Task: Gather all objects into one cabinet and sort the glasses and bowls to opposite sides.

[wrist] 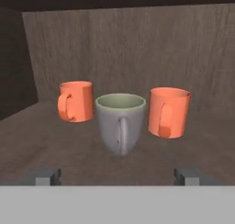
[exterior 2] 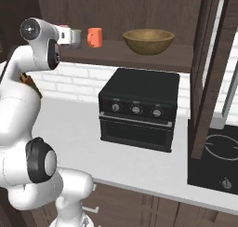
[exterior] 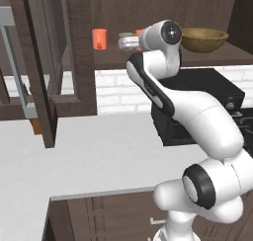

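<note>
On the cabinet shelf (wrist: 41,140), in the hand view, a pale grey mug (wrist: 121,122) stands between two orange glasses (wrist: 76,101) (wrist: 169,111), each showing a handle. My gripper (wrist: 117,175) is open, its fingertips (wrist: 48,175) wide apart just in front of the mug, with nothing between them. The left base view shows two orange glasses (exterior: 99,39), the mug (exterior: 127,41) and the wooden bowl (exterior: 203,39) further right on the same shelf. From the right base view the bowl (exterior 2: 148,41) sits right of an orange glass (exterior 2: 95,37); my hand hides part of the mug (exterior 2: 75,38).
A black toaster oven (exterior 2: 139,107) stands on the white counter (exterior: 99,151) under the shelf. An open glass-paned cabinet door (exterior: 44,67) hangs at the left and another (exterior 2: 209,72) at the right. A cooktop (exterior 2: 218,151) lies at the far right.
</note>
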